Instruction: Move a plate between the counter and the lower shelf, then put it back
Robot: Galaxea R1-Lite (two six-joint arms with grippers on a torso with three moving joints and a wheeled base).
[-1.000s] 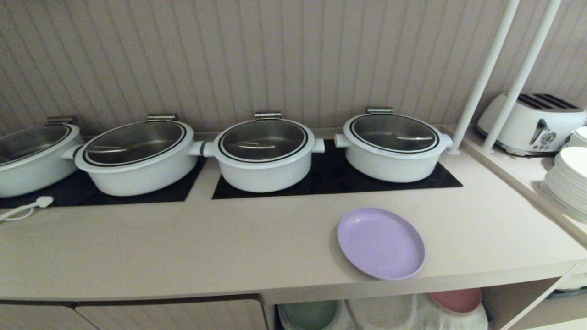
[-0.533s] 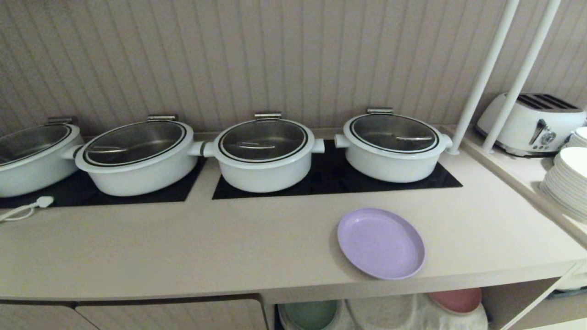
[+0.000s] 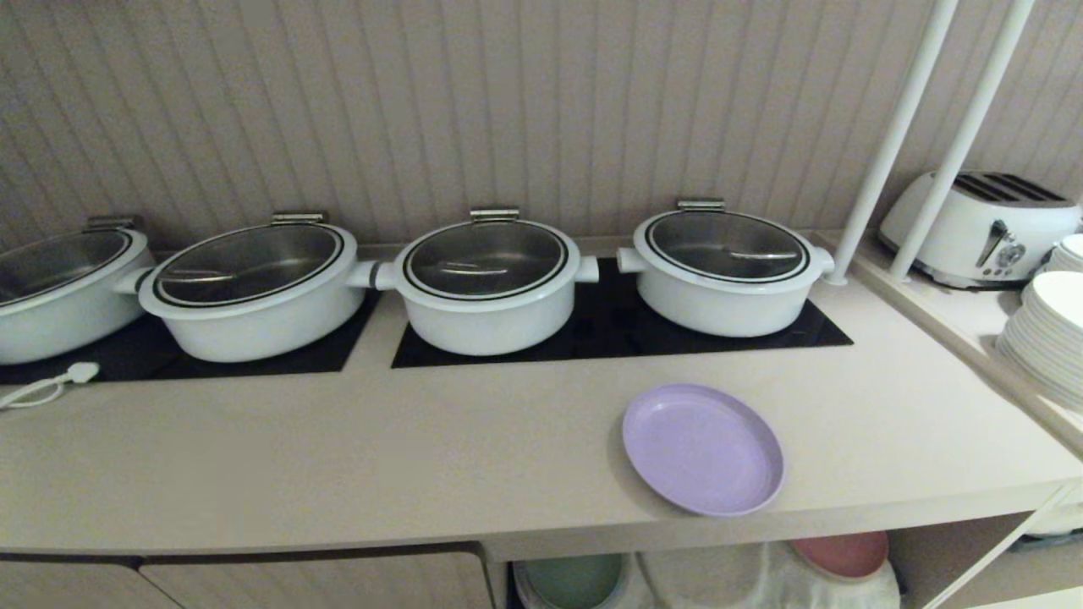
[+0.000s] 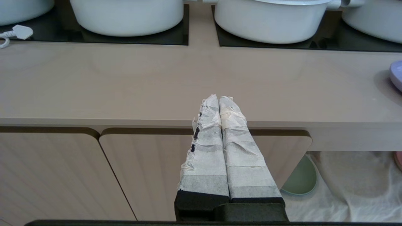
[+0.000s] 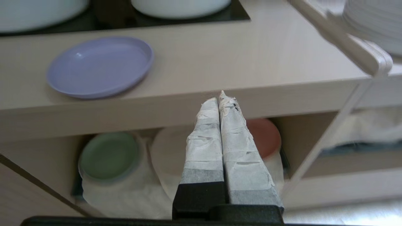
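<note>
Lilac plate (image 3: 702, 448): flat on the tabletop (image 3: 338, 457), near its front edge, towards the right end.
Handling: likely light, stiff, smooth; low rim slips easily.
Hold: pinch the front rim.
Left pincer (image 4: 219, 98): clenched, empty.
Right pincer (image 5: 219, 98): clenched, empty, before the lower shelf (image 5: 301, 135).

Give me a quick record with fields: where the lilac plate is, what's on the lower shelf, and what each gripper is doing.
plate: lilac plate flat on the counter, near its front edge
lower shelf: white cloth; green plate and pink plate on humps, middle hump bare
left gripper: shut, empty, before the cabinet doors
right gripper: shut, empty, before the counter's edge
</note>
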